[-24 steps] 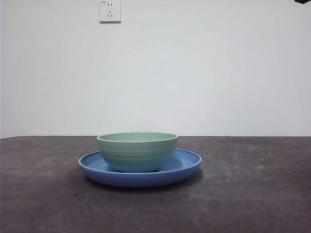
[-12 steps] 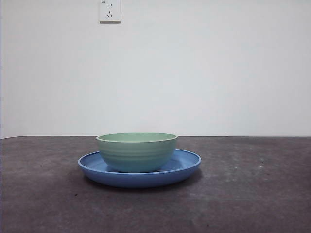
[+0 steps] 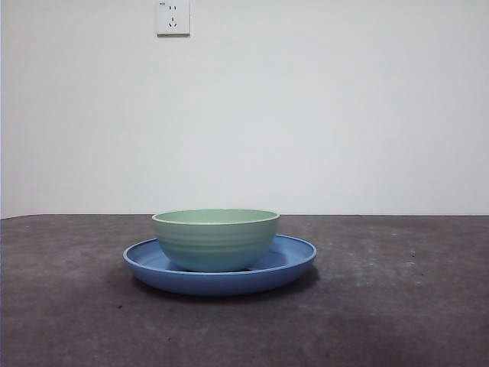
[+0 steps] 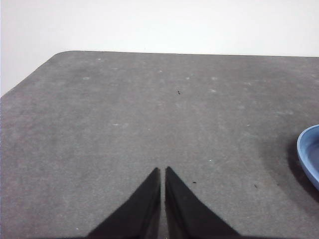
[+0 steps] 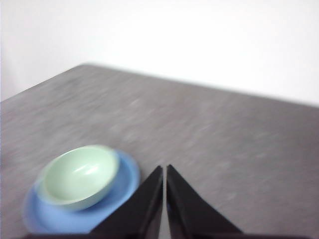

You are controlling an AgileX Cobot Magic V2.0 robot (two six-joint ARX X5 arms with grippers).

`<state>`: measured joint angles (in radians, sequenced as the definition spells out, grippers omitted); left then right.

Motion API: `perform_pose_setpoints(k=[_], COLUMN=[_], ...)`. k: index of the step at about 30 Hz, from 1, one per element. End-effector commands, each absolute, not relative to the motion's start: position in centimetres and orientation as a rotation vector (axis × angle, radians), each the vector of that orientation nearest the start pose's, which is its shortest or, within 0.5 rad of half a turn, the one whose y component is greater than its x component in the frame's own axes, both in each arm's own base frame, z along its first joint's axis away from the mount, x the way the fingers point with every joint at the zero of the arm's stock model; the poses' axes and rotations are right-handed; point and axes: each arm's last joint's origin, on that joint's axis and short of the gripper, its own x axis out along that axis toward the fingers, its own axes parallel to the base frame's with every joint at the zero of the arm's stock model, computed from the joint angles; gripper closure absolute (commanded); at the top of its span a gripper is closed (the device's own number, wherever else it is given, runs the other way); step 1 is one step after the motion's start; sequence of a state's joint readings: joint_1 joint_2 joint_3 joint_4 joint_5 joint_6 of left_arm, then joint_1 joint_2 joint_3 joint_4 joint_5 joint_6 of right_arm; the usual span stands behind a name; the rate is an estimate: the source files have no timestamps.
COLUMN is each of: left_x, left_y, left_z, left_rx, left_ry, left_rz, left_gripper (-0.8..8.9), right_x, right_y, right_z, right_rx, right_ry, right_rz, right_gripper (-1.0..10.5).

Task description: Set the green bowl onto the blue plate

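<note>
Green bowl (image 3: 215, 238) sits upright inside blue plate (image 3: 220, 267). Looks rigid, light, glossy-slick; rim is the natural hold. Left end effector (image 4: 162, 172) and right end effector (image 5: 164, 169) both closed, empty, well clear.

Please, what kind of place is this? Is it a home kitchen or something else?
Probably a bare test or lab room, not a home kitchen: a plain white wall with one power socket, a dark grey table, and only a green bowl on a blue plate.
</note>
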<state>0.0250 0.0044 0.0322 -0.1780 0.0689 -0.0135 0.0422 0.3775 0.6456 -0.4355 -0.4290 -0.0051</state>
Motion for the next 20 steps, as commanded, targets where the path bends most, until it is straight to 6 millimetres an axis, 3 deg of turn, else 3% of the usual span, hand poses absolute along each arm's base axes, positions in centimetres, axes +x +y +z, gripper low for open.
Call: perform_pose_setpoints(k=[1, 9, 20], left_x=[9.6, 9.6, 9.6], left_y=[0.1, 0.1, 0.1], left_z=[15.0, 15.0, 15.0], left_rx=[-0.024, -0.024, -0.024], left_ry=[0.177, 0.177, 0.177], left_rz=[-0.040, -0.040, -0.040], left_gripper=[7.98, 7.98, 7.98], right_x=[8.7, 8.9, 9.4], right_y=[1.3, 0.7, 0.5], right_z=[28.4, 21.8, 16.7], right_rx=[0.003, -0.007, 0.003], right_ry=[0.108, 0.027, 0.100], right_rz=[0.403, 0.233, 0.173], right_gripper=[9.4, 9.4, 9.4])
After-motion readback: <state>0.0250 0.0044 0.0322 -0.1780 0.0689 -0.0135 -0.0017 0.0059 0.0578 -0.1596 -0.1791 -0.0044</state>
